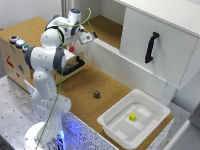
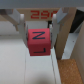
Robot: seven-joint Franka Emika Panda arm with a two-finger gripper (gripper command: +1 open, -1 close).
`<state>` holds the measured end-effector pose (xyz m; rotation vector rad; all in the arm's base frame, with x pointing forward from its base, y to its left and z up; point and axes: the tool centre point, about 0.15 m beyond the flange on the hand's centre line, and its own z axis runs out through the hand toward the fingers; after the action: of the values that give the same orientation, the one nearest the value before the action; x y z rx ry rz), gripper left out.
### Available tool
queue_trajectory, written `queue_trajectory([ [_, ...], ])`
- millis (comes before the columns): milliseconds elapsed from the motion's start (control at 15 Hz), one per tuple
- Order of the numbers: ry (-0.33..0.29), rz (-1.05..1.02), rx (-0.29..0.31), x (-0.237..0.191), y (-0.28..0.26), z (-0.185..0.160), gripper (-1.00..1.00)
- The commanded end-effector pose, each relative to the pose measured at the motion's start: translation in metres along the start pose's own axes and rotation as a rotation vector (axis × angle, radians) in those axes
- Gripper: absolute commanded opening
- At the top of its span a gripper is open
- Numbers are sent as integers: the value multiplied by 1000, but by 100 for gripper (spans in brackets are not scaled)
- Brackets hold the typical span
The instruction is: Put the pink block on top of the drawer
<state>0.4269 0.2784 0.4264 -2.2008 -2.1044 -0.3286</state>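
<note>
One hand clamps the one pink block; one drawer, one white tray.

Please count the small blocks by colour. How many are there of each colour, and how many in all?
pink block: 1
dark purple block: 1
yellow block: 1
Total: 3
</note>
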Motion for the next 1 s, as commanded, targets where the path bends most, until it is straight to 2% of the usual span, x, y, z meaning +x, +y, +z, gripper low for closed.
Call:
queue_trajectory([
  [0,-14,-94,-5,26,2,-37,-100],
  [200,-23,-148,12,58,-5,-32,-100],
  [533,25,-224,35,122,-10,-25,-100],
  [933,46,-273,44,184,-6,-20,-100],
])
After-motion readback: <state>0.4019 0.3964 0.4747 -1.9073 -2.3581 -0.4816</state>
